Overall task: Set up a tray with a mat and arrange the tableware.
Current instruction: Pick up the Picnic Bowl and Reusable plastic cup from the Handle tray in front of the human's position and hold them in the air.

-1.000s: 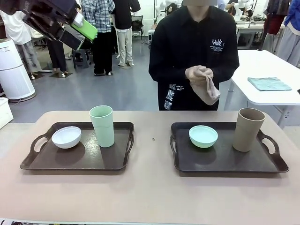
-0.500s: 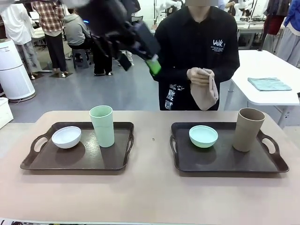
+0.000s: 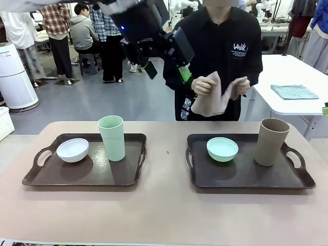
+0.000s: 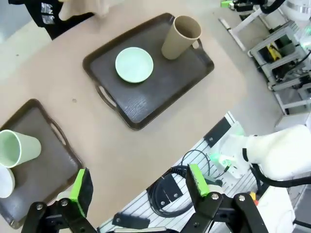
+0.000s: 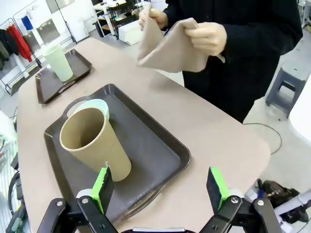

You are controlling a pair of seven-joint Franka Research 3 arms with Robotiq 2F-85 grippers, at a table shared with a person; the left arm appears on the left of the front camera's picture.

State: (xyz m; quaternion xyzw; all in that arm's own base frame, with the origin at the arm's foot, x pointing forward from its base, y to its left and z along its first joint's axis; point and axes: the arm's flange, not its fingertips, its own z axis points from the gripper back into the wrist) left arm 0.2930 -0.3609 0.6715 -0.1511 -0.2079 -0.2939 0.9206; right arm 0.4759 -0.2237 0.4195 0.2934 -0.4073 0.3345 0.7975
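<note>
Two dark brown trays rest on the table. The left tray (image 3: 77, 174) carries a white bowl (image 3: 72, 149) and a mint green cup (image 3: 111, 137). On the right tray (image 3: 241, 174) stand a mint green bowl (image 3: 222, 148) and a taupe cup (image 3: 271, 141). At the far side, the person holds a beige mat (image 3: 210, 100) between both hands, above the table. My left gripper (image 3: 167, 72) hangs open high over the table's middle, with nothing in it. My right gripper (image 5: 159, 188) is open and empty, off to the side of the taupe cup (image 5: 95, 143) at the right tray's outer end.
A white side table at the back right bears a folded teal cloth (image 3: 294, 91). A white cylinder (image 3: 13, 77) stands on the floor at the far left. Bare tabletop lies between the trays and along the near edge.
My left arm has swung from the upper left towards the middle, in front of the person. The person has drawn the bunched mat apart with both hands.
</note>
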